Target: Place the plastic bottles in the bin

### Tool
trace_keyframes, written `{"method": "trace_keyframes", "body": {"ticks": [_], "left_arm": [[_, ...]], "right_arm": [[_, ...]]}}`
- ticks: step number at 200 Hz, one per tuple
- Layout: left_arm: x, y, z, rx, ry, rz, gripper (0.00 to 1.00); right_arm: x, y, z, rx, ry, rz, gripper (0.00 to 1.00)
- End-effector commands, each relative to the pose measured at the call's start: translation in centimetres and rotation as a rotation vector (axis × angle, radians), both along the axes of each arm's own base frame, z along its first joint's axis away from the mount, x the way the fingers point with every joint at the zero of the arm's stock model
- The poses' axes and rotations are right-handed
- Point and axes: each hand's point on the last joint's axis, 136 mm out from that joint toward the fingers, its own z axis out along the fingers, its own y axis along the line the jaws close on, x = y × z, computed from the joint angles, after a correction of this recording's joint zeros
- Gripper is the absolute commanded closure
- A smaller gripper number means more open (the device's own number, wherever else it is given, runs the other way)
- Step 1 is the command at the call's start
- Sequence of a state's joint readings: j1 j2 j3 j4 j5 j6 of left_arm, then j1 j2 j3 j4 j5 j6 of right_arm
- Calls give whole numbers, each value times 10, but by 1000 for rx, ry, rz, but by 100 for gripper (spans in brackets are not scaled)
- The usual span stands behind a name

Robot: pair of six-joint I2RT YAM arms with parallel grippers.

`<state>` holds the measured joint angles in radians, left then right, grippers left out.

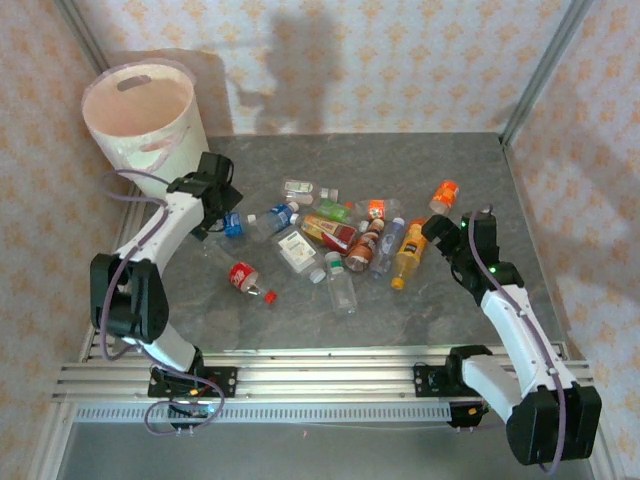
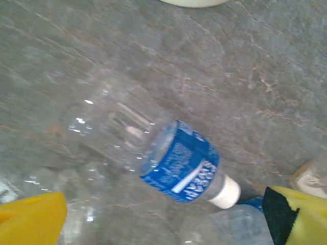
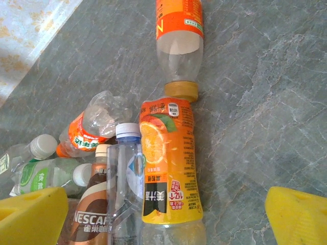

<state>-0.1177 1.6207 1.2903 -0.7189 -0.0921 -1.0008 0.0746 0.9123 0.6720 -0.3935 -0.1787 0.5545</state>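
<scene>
The bin (image 1: 150, 140) stands at the table's (image 1: 420, 300) far left corner, and the bottles (image 1: 335, 235) lie scattered mid-table. My left gripper (image 2: 166, 219) hangs with its jaws spread fully, gripping nothing, over a clear blue-labelled bottle (image 2: 179, 168) that lies on its side. I judge it empty, so it should be light and thin-walled, likely to crumple or roll. I'd pinch across the labelled band near the neck, where it's stiffer. On the right, my right gripper (image 3: 163, 217) is equally wide and empty above an orange juice bottle (image 3: 166, 163). That one looks firmer, but it is packed against its neighbours, so I'd take it mid-label.
</scene>
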Motion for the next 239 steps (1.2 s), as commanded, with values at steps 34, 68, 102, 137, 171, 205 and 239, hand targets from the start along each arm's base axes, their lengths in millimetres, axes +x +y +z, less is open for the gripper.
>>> {"method": "trace_keyframes", "body": {"ticks": [34, 68, 102, 137, 171, 205, 239], "left_arm": [[15, -9, -12, -147, -41, 271, 0], [25, -21, -27, -229, -33, 322, 0], [17, -20, -39, -220, -7, 360, 0], [28, -13, -49, -181, -33, 368, 0], [25, -6, -59, -117, 3, 394, 2], [28, -4, -73, -109, -1, 412, 4], [36, -5, -98, -106, 41, 419, 6]], "right_arm": [[-13, -7, -10, -7, 34, -50, 1], [-18, -6, -19, 10, 57, -62, 1], [-20, -7, -23, 3, 69, -59, 1], [-22, -7, -24, -2, 69, -54, 1], [-28, -10, -27, -19, 78, -56, 1], [-32, -13, -26, -38, 76, -65, 1], [-35, -15, -25, -54, 84, -59, 1]]}}
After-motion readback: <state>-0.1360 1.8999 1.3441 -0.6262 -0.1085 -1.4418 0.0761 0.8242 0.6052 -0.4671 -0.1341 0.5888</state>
